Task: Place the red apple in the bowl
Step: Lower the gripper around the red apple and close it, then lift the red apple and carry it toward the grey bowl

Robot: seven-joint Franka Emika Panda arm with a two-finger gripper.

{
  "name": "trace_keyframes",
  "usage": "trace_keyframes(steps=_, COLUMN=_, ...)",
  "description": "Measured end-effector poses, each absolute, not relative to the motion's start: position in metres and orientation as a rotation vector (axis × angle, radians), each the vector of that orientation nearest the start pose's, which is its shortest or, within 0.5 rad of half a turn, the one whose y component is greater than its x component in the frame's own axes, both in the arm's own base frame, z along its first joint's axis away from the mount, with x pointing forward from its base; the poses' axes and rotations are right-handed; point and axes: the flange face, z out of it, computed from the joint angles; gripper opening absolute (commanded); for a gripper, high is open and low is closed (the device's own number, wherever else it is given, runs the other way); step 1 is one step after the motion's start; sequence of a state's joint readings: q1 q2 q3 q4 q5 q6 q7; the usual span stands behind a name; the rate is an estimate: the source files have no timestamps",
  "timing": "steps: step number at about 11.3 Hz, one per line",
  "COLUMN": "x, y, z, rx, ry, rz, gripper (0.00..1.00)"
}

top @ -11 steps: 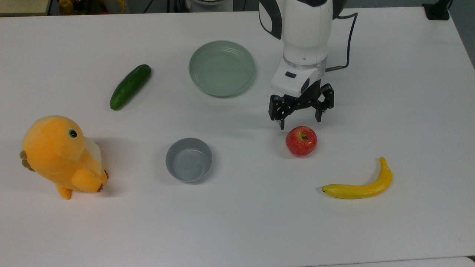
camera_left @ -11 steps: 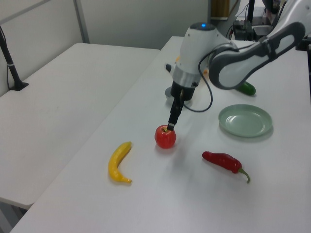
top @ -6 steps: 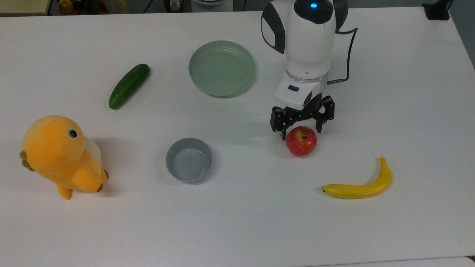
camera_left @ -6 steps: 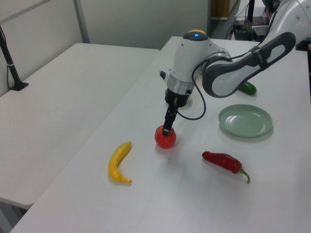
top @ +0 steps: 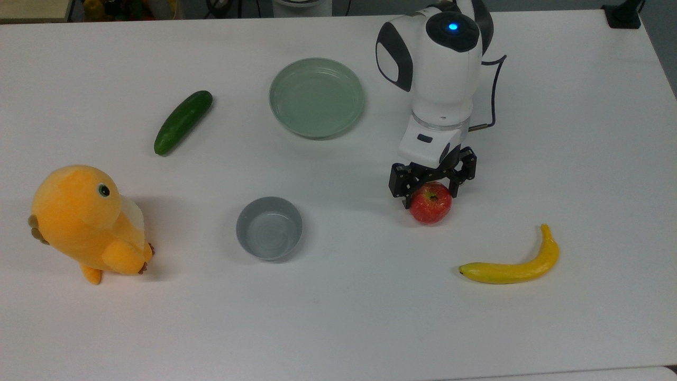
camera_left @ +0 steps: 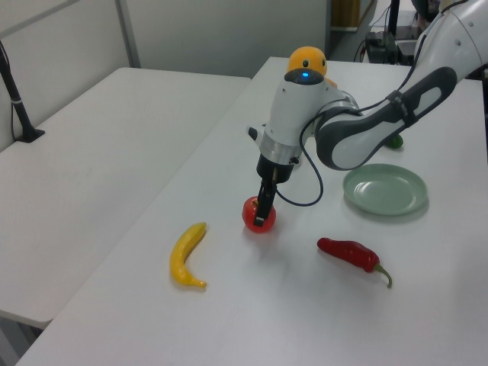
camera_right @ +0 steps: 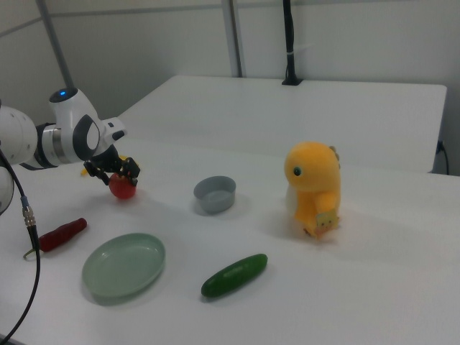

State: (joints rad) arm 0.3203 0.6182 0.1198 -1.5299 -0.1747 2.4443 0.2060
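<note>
White table (top: 338, 328) carries all I work with. Largest is my arm, reaching in from the top view's far edge. A plush (top: 87, 222) sits at the top view's left and a green dish (top: 316, 97) farther back. My gripper (top: 432, 191) straddles the apple (top: 431, 203), fingers spread on either side and not closed on it. The bowl (top: 269, 227) stands empty, well apart to the top view's left. I judge the grasp, lift, carry and release all remain.
</note>
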Motion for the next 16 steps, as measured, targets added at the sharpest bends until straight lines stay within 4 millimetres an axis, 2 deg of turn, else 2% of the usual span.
trace_keyframes(steps=5, x=0.67, y=0.299, z=0.33, rx=-3.045, ry=-0.471, rz=-0.493, gripper=0.22)
trace_keyframes(steps=8, x=0.675, y=0.291, z=0.335, rx=-3.052, ry=-0.456, rz=-0.512, gripper=0.22)
trace_keyframes(steps=12, x=0.697, y=0.242, z=0.37, rx=-3.06, ry=-0.346, rz=-0.598, gripper=0.22)
trace_keyframes(steps=14, x=0.707, y=0.204, z=0.398, rx=-3.066, ry=-0.264, rz=-0.66, gripper=0.22)
trace_keyframes(steps=16, x=0.716, y=0.158, z=0.422, rx=-3.078, ry=-0.166, rz=-0.715, gripper=0.22)
